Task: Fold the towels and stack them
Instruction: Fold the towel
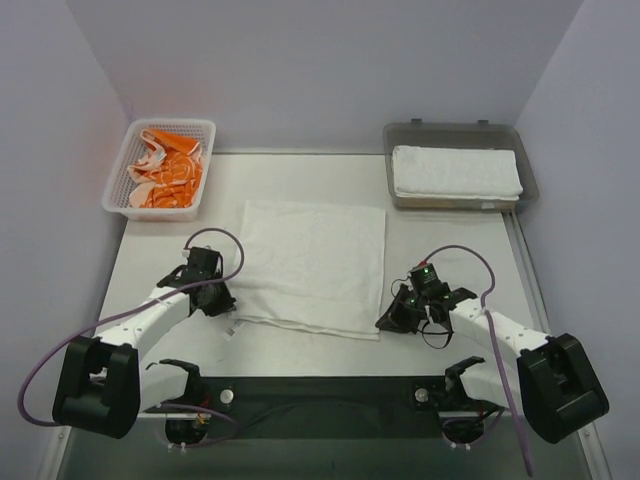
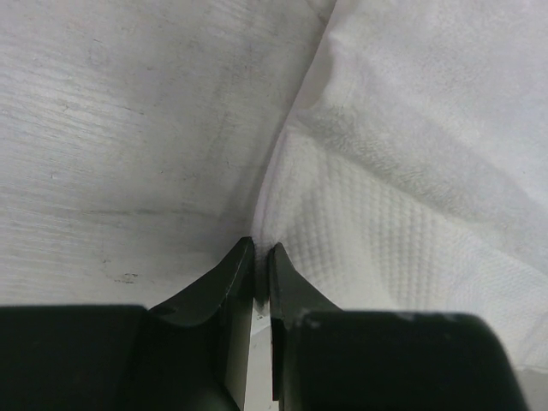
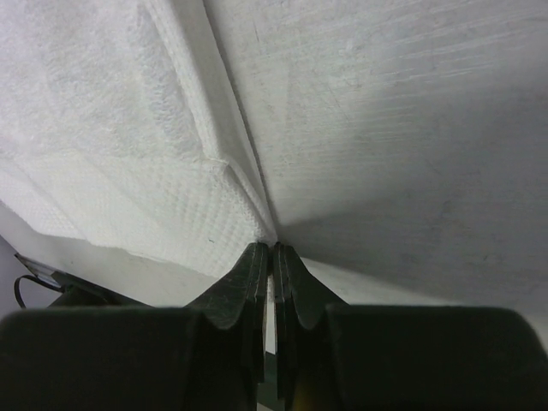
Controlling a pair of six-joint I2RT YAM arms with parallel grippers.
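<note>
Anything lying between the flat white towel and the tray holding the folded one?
Nothing visible. Only bare table lies between the flat towel and the tray; the basket sits off at far left.

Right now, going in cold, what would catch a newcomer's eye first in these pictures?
A spread white towel mid-table, the left pincer and right pincer each shut on a near corner. Far left, an orange-and-white towel crumpled in a mesh basket; far right, a folded white towel in a grey tray.
</note>
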